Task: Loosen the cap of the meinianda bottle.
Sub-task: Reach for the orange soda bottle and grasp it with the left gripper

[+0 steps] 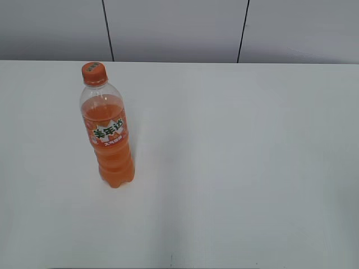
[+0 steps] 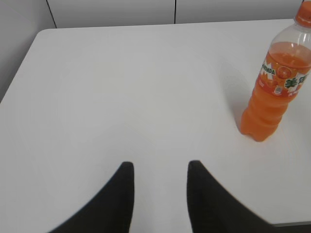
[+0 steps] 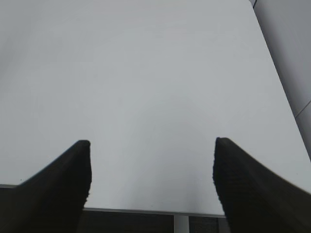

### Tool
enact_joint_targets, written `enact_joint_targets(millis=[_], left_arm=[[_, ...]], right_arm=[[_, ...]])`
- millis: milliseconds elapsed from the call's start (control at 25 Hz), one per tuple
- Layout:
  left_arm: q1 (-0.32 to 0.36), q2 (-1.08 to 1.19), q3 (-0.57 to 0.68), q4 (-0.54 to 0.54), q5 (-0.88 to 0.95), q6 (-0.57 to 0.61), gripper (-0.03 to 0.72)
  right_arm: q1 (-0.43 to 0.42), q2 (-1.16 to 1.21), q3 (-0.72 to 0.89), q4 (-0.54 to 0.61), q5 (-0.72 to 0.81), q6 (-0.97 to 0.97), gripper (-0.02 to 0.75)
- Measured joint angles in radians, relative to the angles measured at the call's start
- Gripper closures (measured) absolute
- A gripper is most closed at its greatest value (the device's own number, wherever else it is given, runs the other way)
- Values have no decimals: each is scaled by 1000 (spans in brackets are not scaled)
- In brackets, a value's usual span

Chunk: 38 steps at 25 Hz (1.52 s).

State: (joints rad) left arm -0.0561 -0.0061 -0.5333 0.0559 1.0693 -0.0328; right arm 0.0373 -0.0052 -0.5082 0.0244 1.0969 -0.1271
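The meinianda bottle (image 1: 109, 140) stands upright on the left part of the white table (image 1: 235, 157), full of orange liquid, with an orange label. Its orange cap (image 1: 93, 72) sits on top. In the left wrist view the bottle (image 2: 274, 92) stands at the right edge, its cap (image 2: 304, 14) partly cut off. My left gripper (image 2: 160, 167) is open and empty, high over the table, well to the left of the bottle. My right gripper (image 3: 151, 145) is open wide and empty above the table's near edge. Neither gripper shows in the exterior view.
The table's far edge meets a grey panelled wall (image 1: 179, 28). The table's left edge (image 2: 19, 73) shows in the left wrist view, its right edge (image 3: 282, 87) in the right wrist view. The near edge (image 3: 146, 209) lies under my right gripper.
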Motion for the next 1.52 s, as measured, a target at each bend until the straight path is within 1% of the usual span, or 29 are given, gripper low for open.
enact_joint_targets(millis=[1520], left_arm=[[0,0,0,0,0,0,450]], right_arm=[[0,0,0,0,0,0,152]])
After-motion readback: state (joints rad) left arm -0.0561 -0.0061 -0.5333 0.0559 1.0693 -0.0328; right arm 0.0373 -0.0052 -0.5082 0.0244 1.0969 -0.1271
